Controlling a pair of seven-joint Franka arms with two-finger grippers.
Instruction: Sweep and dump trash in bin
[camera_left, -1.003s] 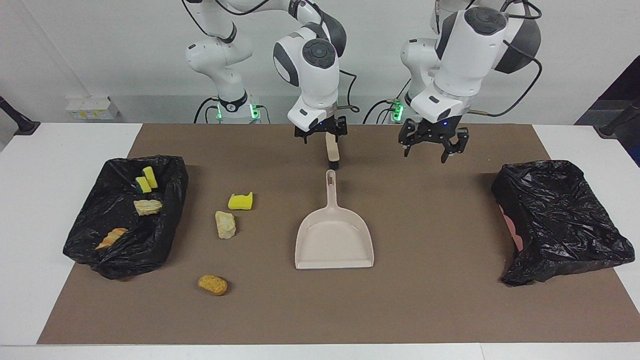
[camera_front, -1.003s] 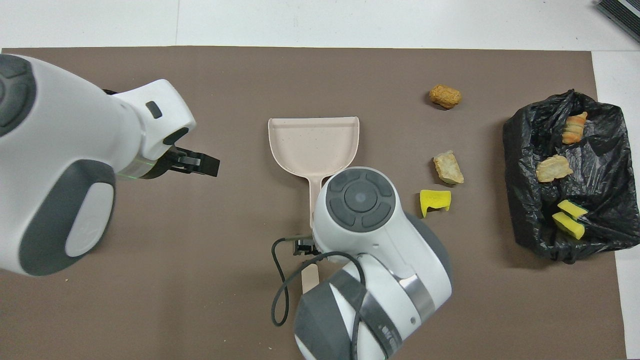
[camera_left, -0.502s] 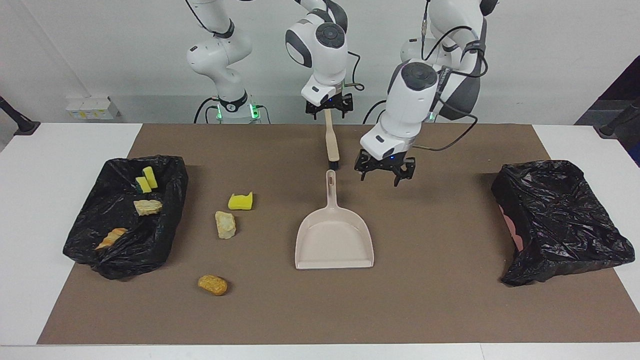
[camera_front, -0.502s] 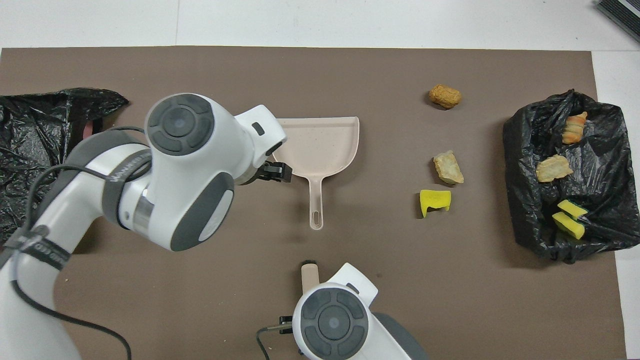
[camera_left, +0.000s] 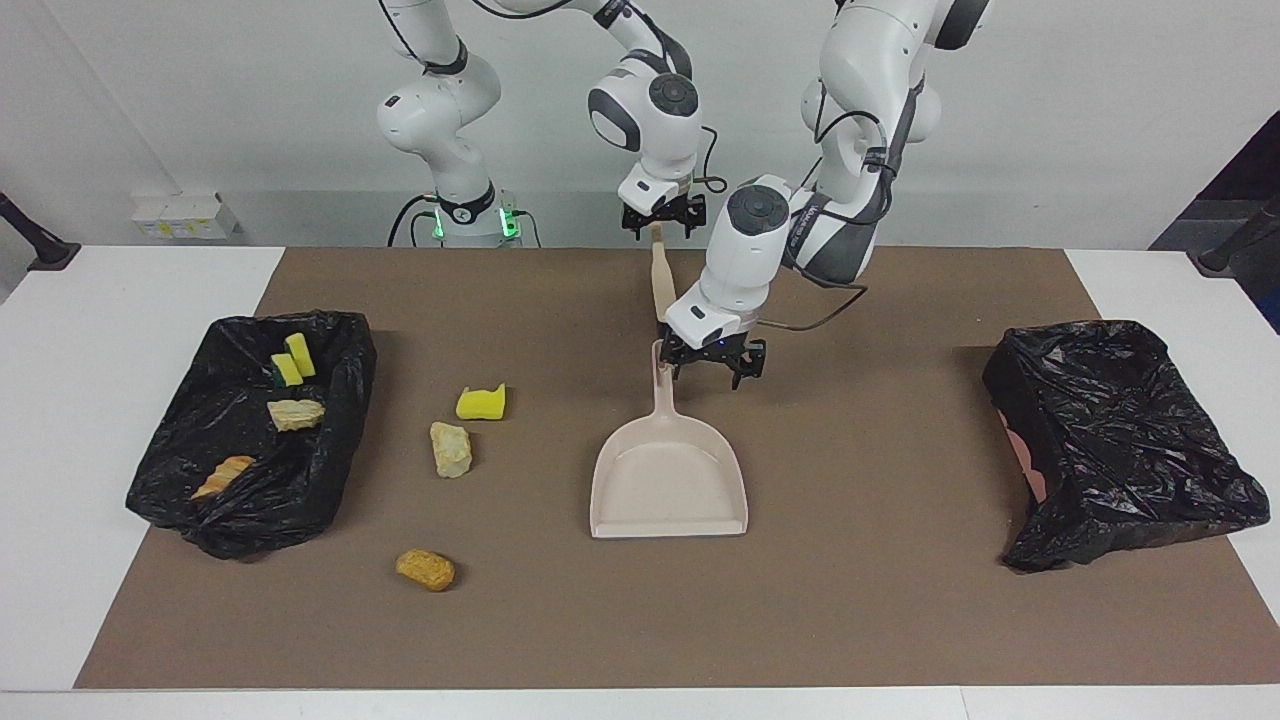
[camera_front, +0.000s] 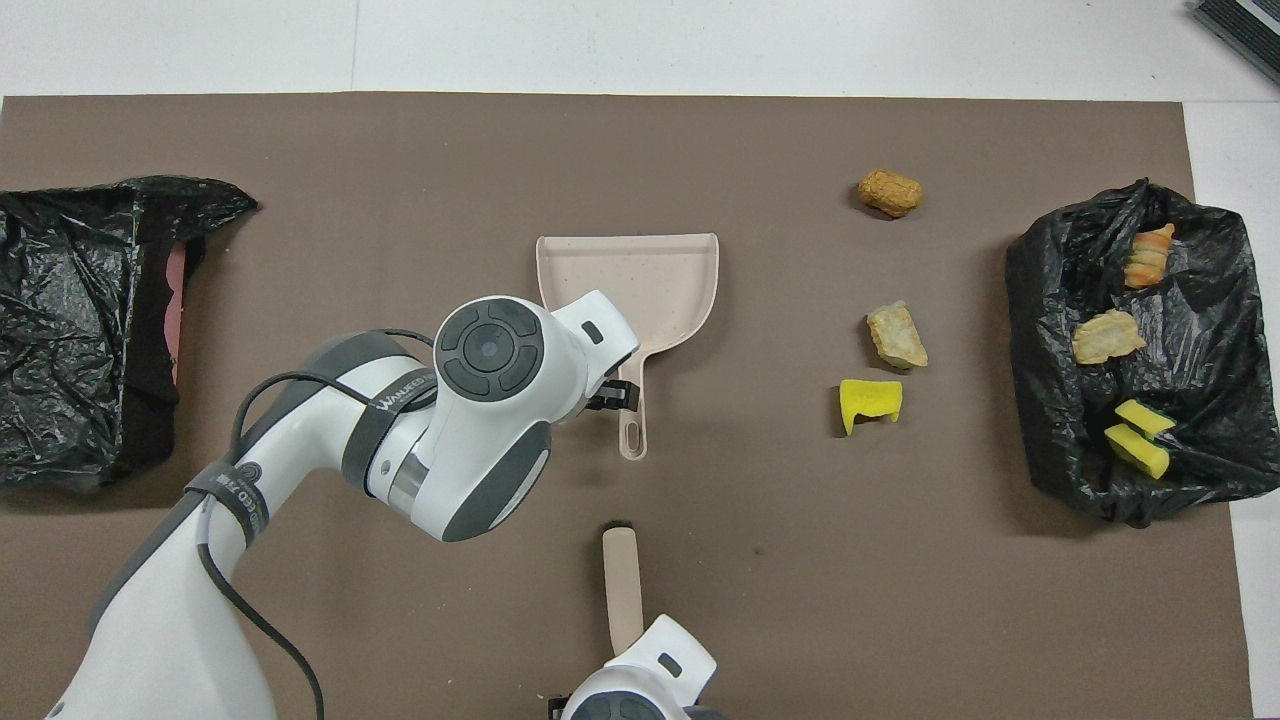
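Trash (camera_left: 451, 448) loose on mat, well apart from left pincer (camera_left: 712, 364), fingers apart, over dustpan handle (camera_left: 661, 372).

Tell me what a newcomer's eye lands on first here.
The left gripper, open, hangs just over the handle of the beige dustpan at mid-table. The right gripper is above the beige brush, nearer the robots. Three trash lumps lie loose on the brown mat beside a black-lined bin holding more.

The left tool (camera_left: 712, 368) has swung in over the dustpan (camera_left: 668, 480) handle; the right tool (camera_left: 662, 222) has drawn back.
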